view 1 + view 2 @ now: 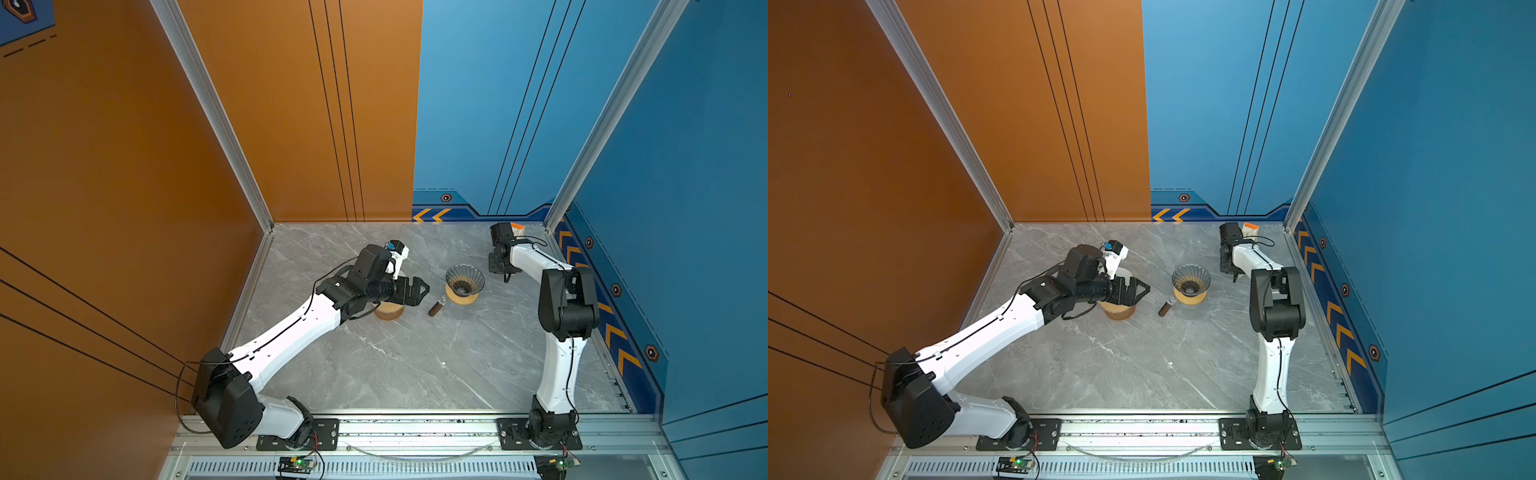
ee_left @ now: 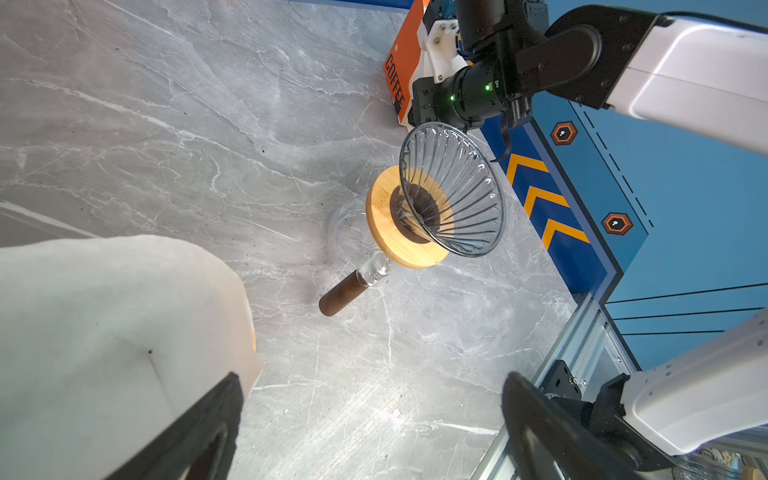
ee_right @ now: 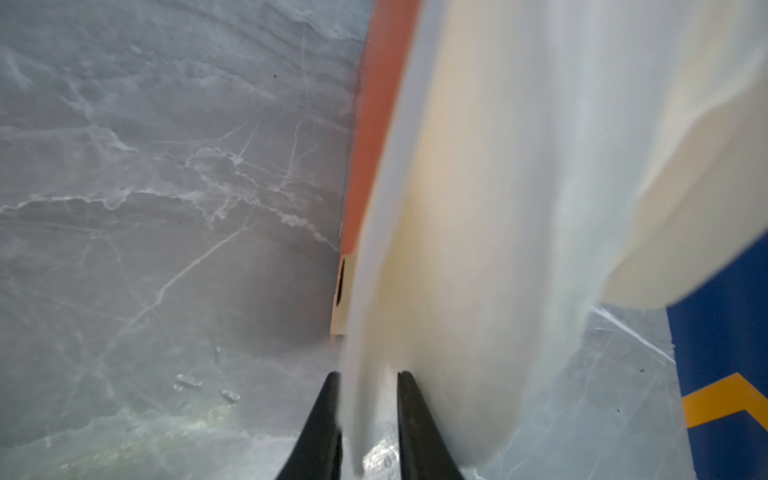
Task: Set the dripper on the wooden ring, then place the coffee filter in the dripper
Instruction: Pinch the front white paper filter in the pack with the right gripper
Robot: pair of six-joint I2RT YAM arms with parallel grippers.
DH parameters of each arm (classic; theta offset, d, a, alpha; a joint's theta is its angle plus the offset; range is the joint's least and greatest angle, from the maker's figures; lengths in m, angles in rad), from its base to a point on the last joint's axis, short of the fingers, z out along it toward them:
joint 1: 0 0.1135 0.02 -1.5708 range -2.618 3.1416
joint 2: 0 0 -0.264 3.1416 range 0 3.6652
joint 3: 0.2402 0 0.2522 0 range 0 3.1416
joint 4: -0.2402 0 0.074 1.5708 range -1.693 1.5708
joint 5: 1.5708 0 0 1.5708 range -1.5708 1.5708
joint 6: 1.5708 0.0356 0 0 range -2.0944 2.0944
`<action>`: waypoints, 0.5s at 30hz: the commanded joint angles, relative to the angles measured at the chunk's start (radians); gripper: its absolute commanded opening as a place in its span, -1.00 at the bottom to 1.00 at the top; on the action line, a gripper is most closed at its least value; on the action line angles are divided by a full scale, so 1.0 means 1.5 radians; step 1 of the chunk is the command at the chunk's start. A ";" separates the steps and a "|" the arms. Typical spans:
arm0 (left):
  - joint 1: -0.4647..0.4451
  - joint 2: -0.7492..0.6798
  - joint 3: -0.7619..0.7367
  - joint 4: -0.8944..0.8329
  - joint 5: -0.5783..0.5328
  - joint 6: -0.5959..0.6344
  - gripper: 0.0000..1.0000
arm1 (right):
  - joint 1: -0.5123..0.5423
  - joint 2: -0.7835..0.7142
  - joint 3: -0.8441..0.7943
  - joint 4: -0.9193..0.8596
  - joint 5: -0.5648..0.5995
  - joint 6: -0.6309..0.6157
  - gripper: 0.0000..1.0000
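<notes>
Right wrist view: pinching the filter (image 3: 478,208) by its edge with right gripper (image 3: 368,374), jaws narrow on paper, just beside orange box (image 3: 370,124). Pick-up step, seemingly. Next: lifting clear, carrying to empty dripper (image 1: 464,279) atop carafe (image 1: 437,307), lowering tip-first. Minding left gripper (image 1: 415,291), spread wide, empty, nearby.

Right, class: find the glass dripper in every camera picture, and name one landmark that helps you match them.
In a top view: glass dripper, right of centre.
In a top view: glass dripper, just right of centre.
Left wrist view: glass dripper on its wooden collar, mid-picture.
Right wrist view: not in it.
Shared landmark: orange coffee box, seen in all four.
</notes>
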 commanded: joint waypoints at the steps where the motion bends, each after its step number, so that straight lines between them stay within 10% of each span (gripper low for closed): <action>1: 0.004 0.011 0.025 0.006 0.016 -0.006 0.96 | -0.006 0.011 0.023 -0.011 -0.001 0.003 -0.62; 15: 0.004 0.030 0.044 0.001 0.025 0.000 0.96 | -0.013 0.010 0.024 -0.009 0.004 -0.010 -0.92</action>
